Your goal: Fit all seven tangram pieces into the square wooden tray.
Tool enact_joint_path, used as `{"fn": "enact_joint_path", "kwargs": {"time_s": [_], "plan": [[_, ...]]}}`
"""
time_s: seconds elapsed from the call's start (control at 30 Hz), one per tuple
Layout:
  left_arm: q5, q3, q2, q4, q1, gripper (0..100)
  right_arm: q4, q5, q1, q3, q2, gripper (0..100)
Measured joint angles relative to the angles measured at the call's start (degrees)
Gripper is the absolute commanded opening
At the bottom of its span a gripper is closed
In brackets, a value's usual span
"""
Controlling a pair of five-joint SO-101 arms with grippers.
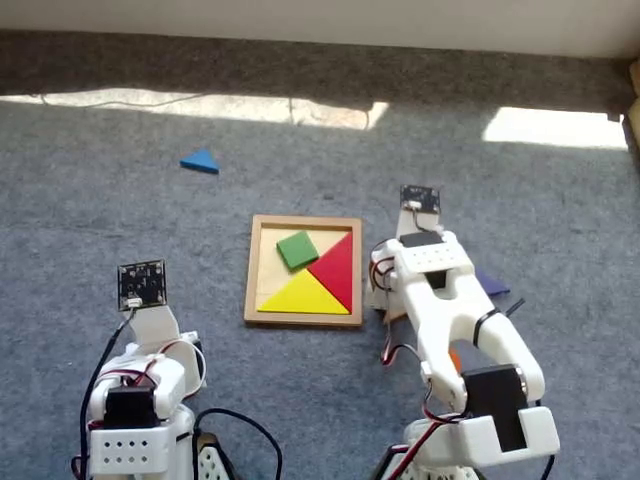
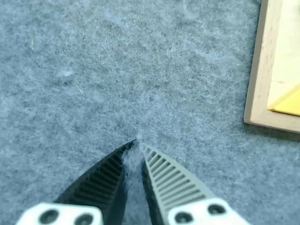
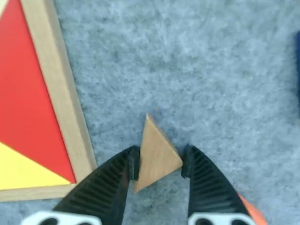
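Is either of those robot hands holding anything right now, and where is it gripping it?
The right hand pinches a tan triangle by two of its edges, one point sticking out ahead. The left hand is closed on nothing.

A grey-blue carpet (image 1: 110,230) lay under everything — short, fuzzy pile in the wrist views. Across its far part fell a long sunlit patch (image 1: 200,106) and, well apart from it, a shorter sunlit patch (image 1: 555,127). A thin dark cable (image 1: 120,98) trailed along the long one, and a pale strip (image 1: 300,18) bordered the carpet's far edge.
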Motion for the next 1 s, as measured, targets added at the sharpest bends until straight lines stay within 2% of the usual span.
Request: {"fn": "enact_joint_path", "kwargs": {"time_s": [0.53, 1.0], "plan": [[0.0, 0.0, 0.0, 0.0, 0.0, 0, 2.8, 9.7, -0.8, -1.1, -9.1, 10.4], [0.0, 0.0, 0.0, 0.0, 0.0, 0, 2.8, 10.0, -20.1, -15.2, -6.4, 10.4]]}}
